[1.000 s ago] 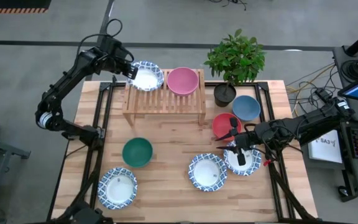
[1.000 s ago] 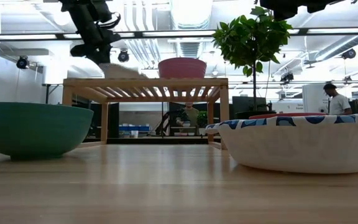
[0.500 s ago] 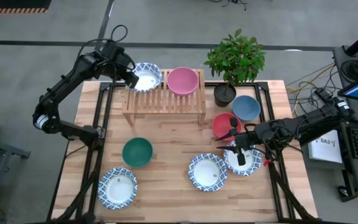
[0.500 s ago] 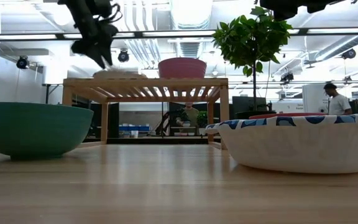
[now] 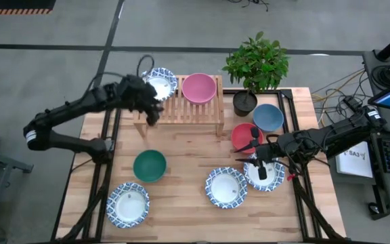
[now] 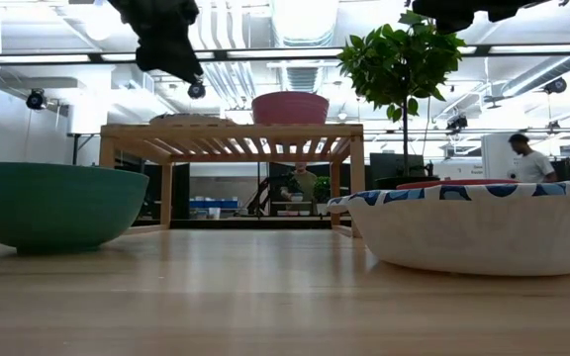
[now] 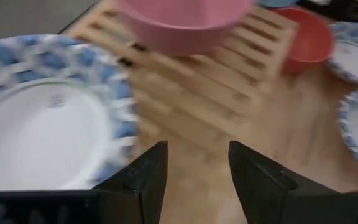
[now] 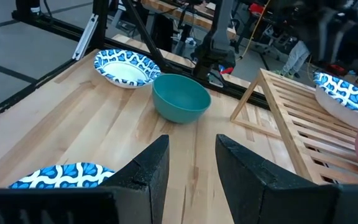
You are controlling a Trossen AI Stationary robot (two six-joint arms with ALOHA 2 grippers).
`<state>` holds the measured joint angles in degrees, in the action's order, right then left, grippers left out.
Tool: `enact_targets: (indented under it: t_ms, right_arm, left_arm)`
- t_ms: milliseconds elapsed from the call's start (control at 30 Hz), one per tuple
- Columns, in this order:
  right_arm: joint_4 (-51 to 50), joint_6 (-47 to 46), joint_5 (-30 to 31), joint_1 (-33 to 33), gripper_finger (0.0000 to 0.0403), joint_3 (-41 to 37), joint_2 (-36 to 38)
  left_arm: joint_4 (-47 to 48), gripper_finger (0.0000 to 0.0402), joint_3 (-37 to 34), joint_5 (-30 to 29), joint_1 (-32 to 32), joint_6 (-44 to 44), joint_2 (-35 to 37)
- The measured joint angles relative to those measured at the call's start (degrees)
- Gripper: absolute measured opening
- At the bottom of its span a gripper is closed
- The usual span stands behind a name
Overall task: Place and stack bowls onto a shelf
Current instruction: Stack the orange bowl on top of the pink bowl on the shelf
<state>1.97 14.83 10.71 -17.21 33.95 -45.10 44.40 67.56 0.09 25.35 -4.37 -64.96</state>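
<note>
The bowls sit in many spots, and two of them are on the shelf near the top middle of the high view. The left gripper has its jaws open with nothing in them. It hangs over the left end of the shelf, just below the patterned bowl in the high view. That white bowl with a blue rim rests on the left end of the shelf. The pink bowl rests next to it on the right end. In the left wrist view, the patterned bowl fills the left side and the pink bowl is at the top.

The right gripper waits at the right side of the tabletop. Its jaws are open and hold nothing. It is over the edge of the red bowl and just above another patterned bowl. The blue bowl is up and to the right of the red one, next to the plant pot.

The green bowl sits left of the middle of the tabletop. One more patterned bowl is at the lower left. Another patterned bowl is in the lower middle.

In the low view, a person stands far back on the right.
</note>
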Motion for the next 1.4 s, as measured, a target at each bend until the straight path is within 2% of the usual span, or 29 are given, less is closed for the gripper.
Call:
enact_targets:
  t_ms: [133,300,400,533,667,767,1000,1133,1267,1400]
  right_arm:
    - [0.0,-1.8,0.8,0.0,0.0121,0.0,0.0]
    - [0.1,-8.9,9.9,0.0,0.0121,0.0,-0.4]
    - [0.1,-11.3,12.9,0.1,0.0121,0.0,-1.6]
    - [-0.1,-16.0,13.4,1.5,0.0121,0.1,-3.6]
    - [-1.3,-19.9,13.3,2.6,0.0121,1.4,-6.3]
    - [-7.4,-24.4,13.0,2.8,0.0121,4.6,-8.4]
    - [-30.2,-38.6,12.8,3.0,0.0121,14.7,-14.6]
    - [-44.4,-48.4,12.3,3.5,0.0121,20.7,-18.6]
    - [-56.3,-57.6,7.9,5.0,0.0121,26.4,-23.2]
    - [-61.4,-63.2,1.2,7.0,0.0121,30.2,-28.3]
  left_arm:
    - [-10.8,0.0142,-8.2,-0.2,-5.8,-4.2,4.7]
    - [-26.5,0.0127,-16.2,-0.1,-15.1,-5.8,10.4]
    - [-33.7,0.0121,-19.4,-0.1,-20.1,-5.8,12.5]
    - [-38.4,0.0116,-22.0,-2.6,-25.9,-5.5,13.6]
    - [-38.9,0.0114,-24.1,-5.7,-29.3,-4.2,13.6]
    - [-39.5,0.0114,-25.8,-6.9,-30.7,-4.1,13.2]
    - [-41.7,0.0113,-28.2,-11.4,-30.9,-2.6,12.3]
    - [-41.7,0.0113,-28.3,-12.1,-30.9,-2.1,12.3]
    - [-41.2,0.0113,-28.3,-12.1,-30.9,-2.1,12.3]
    - [-40.2,0.0113,-28.4,-12.1,-30.9,-2.8,12.3]
